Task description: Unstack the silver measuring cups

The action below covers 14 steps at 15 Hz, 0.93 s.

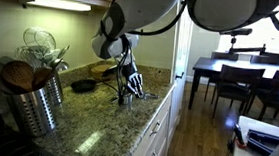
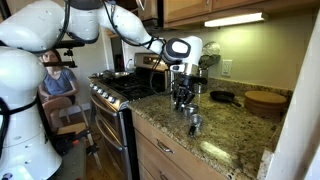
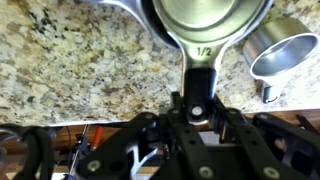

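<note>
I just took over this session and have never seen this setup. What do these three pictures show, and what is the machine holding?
It is one white robot arm with jaws at its tip. Two pictures come from cameras standing in the kitchen. The third comes from a camera on the wrist, looking past the jaws. On the granite counter stand a ribbed steel utensil canister and a black pan. The jaws are closed on the handle of a silver measuring cup marked 1/2. A second silver cup sits apart on the counter.
</note>
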### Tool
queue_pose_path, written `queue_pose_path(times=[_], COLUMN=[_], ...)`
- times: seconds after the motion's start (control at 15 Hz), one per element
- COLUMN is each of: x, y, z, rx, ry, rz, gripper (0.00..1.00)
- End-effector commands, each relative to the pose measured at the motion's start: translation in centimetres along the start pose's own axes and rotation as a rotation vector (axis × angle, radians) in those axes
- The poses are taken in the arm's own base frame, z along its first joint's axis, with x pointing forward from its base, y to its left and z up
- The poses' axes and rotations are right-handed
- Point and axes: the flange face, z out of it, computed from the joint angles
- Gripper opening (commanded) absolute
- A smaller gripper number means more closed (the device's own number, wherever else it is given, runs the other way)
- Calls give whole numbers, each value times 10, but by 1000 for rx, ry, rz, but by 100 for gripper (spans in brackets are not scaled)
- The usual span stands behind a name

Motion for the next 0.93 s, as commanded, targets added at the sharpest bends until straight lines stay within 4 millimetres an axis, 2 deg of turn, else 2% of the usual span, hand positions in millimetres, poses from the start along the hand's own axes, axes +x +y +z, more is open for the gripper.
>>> queue_pose_path(times=[0.0, 0.87], x=[5, 18], y=[2, 3], z=[-8, -23], rx=[20, 53], ry=[-36, -55], rz=[16, 36], gripper=[12, 12])
